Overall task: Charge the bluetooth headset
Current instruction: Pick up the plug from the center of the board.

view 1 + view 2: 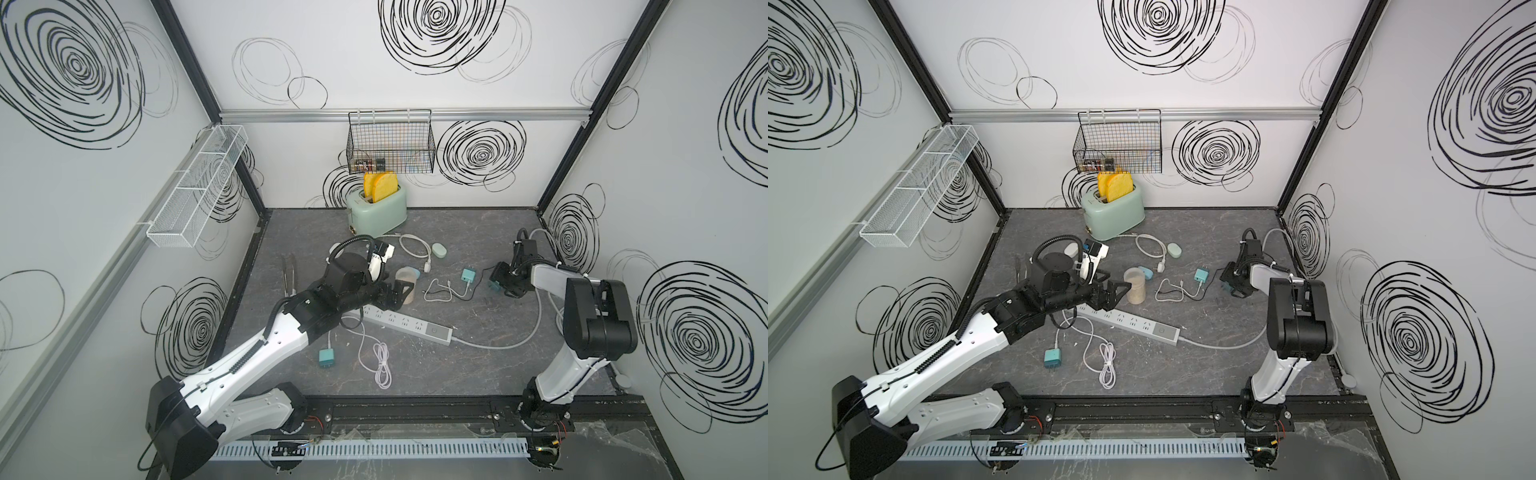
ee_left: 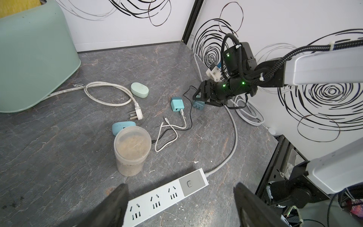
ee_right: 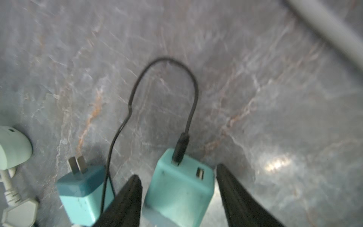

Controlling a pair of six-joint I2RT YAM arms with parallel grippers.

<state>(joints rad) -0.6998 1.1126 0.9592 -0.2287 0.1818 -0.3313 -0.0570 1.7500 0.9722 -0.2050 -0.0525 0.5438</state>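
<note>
Straddling a teal charger cube (image 3: 180, 188) with rounded, matte sides, the right gripper (image 3: 178, 172) stands low at the right side of the table (image 1: 478, 365). Its two black wedge-shaped fingers (image 3: 125, 200) are on both sides of the cube with a thin gap at each side, so they are not pressing it. A thin black cable (image 3: 193, 94) is plugged in one of the cube's two ports and makes a loop on the grey marble-pattern surface. Just left of it lies a second teal cube (image 3: 84, 194) with flat metal prongs, carrying a short white cable (image 2: 185, 121). Two smooth pebble-shaped cases lie in the middle. The mint case (image 2: 139, 90) is on the far side of the second cube, and the blue case (image 2: 123, 126) is just beside a translucent round jar (image 2: 131, 149) with beige grainy content. Which case is the headset I cannot tell. The left gripper (image 2: 179, 185) hovers over the long white power strip (image 2: 167, 194), fingers spread wide, holding nothing. At the far edge stands a glossy mint toaster (image 1: 378, 214).
</note>
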